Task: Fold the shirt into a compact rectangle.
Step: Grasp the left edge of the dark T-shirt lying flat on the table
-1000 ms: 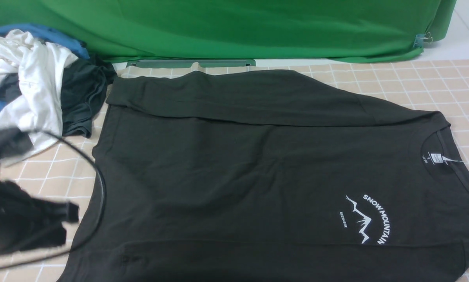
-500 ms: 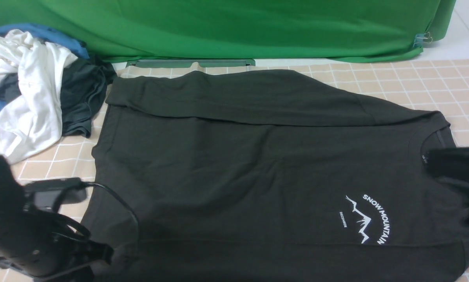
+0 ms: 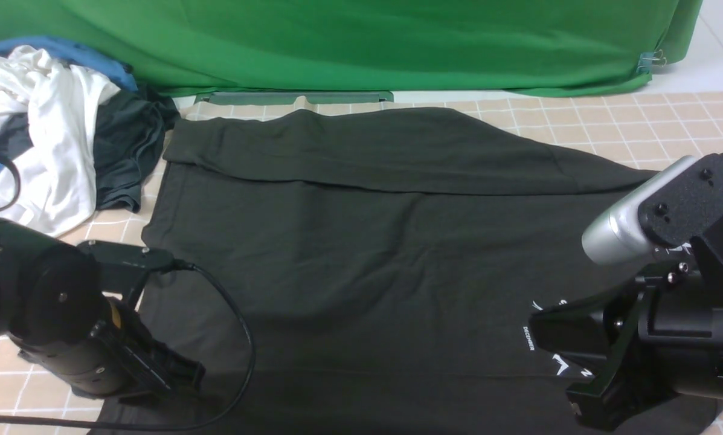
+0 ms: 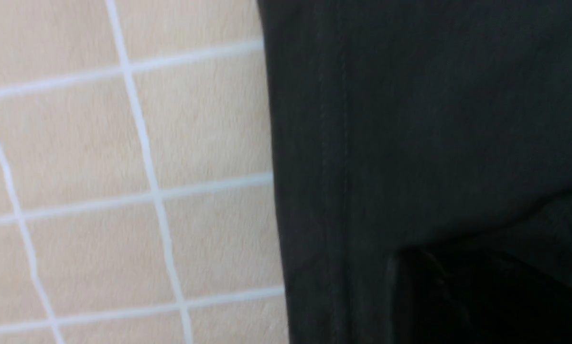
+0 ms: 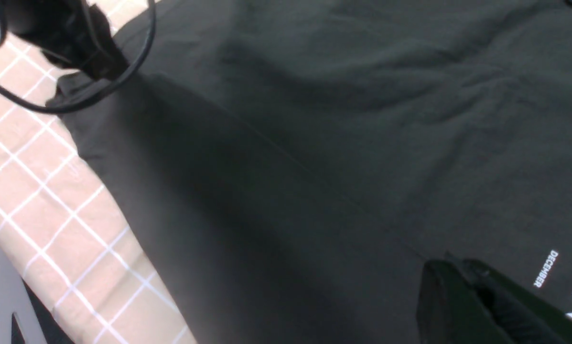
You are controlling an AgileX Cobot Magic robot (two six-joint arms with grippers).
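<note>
1. A heap of other clothes [image 3: 53, 133] lies bunched against the shirt's far left corner and plays no part in the fold
2. The left pincer [image 3: 183, 377] sits low at the shirt's near left corner, by the stitched hem [image 4: 333, 143]. Its jaws are slightly spread, but I cannot tell whether any cloth is between them
3. The shirt [image 3: 361, 254] lies flat and chest up over most of the counter [image 3: 669, 121], with its neck to the right. Its far long edge [image 3: 367, 151] is already turned in over the body. It looks like thin, light cotton, soft and limp, so it should sag and wrinkle wherever it is unsupported. The best holds are probably the near hem corner and the near shoulder, pinching both layers and lifting them together so the edge stays straight
4. The right pincer [image 5: 446, 272] hangs just over the shirt's chest print [image 3: 529, 338], jaws pressed together with nothing in them
</note>
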